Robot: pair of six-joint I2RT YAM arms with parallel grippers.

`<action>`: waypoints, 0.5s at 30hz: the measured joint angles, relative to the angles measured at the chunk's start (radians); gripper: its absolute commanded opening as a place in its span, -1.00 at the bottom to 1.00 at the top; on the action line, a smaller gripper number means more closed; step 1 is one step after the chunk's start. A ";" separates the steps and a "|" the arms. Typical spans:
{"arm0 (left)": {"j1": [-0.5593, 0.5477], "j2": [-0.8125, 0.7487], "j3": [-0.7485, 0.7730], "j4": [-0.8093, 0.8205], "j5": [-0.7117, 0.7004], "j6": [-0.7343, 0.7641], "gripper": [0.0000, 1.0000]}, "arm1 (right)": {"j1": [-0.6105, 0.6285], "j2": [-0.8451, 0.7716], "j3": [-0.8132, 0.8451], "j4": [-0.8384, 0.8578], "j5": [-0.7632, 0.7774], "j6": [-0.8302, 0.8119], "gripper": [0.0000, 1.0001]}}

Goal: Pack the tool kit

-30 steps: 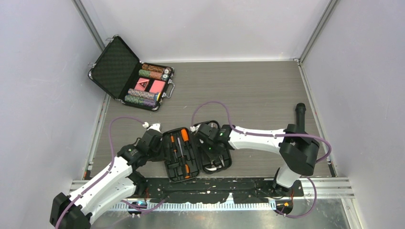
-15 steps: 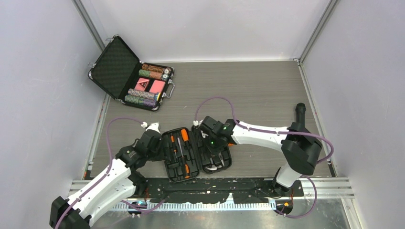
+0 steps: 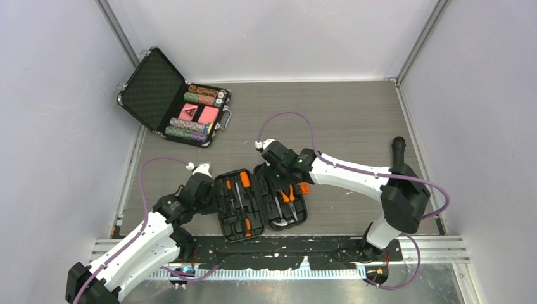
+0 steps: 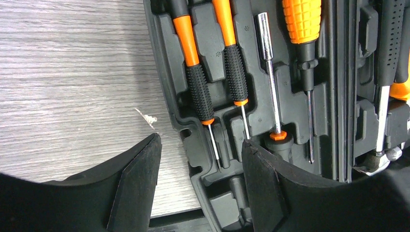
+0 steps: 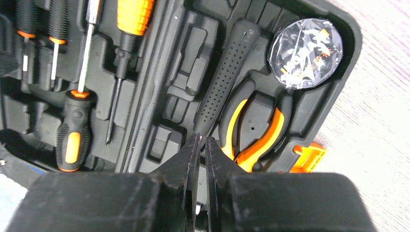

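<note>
1. Top external view: the tool kit (image 3: 259,202) lies open flat by the table's (image 3: 354,120) near edge, midway along, with screwdrivers (image 4: 196,72) and pliers (image 5: 276,126) seated in their slots.
2. The left gripper (image 4: 200,145), jaws spread, straddles the case's left rim. The right gripper (image 5: 202,142), jaws almost together and empty, hovers over the pliers' half.
3. Loading looks done. The next move likely calls for folding one half over, then pressing the orange latch (image 5: 309,154).

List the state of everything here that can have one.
tool kit: open flat, tools seated in their slots
orange latch: unfastened
poker chip case: open, chips and cards showing
left gripper: open, straddling the tool kit's edge
right gripper: shut, empty, over the tool kit's right half
</note>
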 measured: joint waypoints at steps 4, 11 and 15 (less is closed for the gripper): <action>0.000 0.001 0.000 0.001 0.028 0.001 0.20 | 0.000 0.055 -0.003 0.003 0.002 0.000 -0.73; -0.085 0.043 0.086 0.008 0.080 0.004 0.03 | -0.001 0.075 -0.023 0.025 0.002 0.001 -0.72; -0.153 0.102 0.190 0.075 0.098 -0.004 -0.17 | -0.008 0.069 -0.047 0.052 -0.005 0.007 -0.73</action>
